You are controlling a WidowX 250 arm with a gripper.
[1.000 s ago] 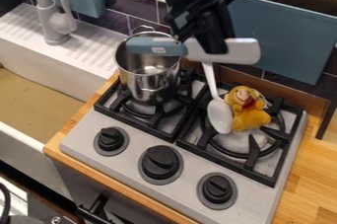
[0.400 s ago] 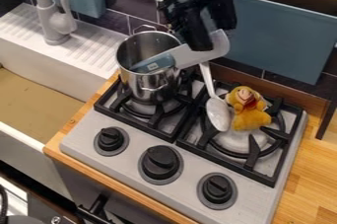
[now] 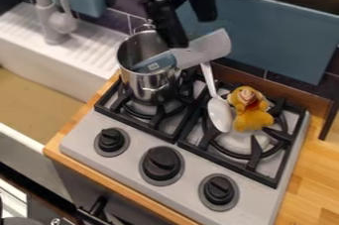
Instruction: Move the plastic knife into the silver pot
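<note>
Hanging just above the knife, the gripper (image 3: 193,32) had its fingers spread well apart, nothing between them. The plastic knife (image 3: 209,50) lay below it, toward the camera. One fingertip overlapped the blade near the handle joint; couldn't tell if they touched.

Knife's long axis ran on a slant: blue handle down inside the silver pot (image 3: 152,83) at the view's left, pale blade up and out past the rim at the right. So handle in, blade out. Looked propped on the rim, and I'd have called the job mostly done.

Next move, my read: back off upward, clear of the blade. The near finger was the risk, since a sideways drag could have hooked the blade and tipped the handle out. If the blade had to go in too, it needed a regrip and a steeper angle, then a push toward the pot.

Edges: blue panel (image 3: 285,35) stood close behind the gripper and blade, so little room that way. The white spoon (image 3: 220,115) had its handle end up against or just under the blade in view; contact unclear. Yellow plush toy (image 3: 252,113) sat beside the spoon on the right burner, well apart from the pot. Best room was straight up.
</note>
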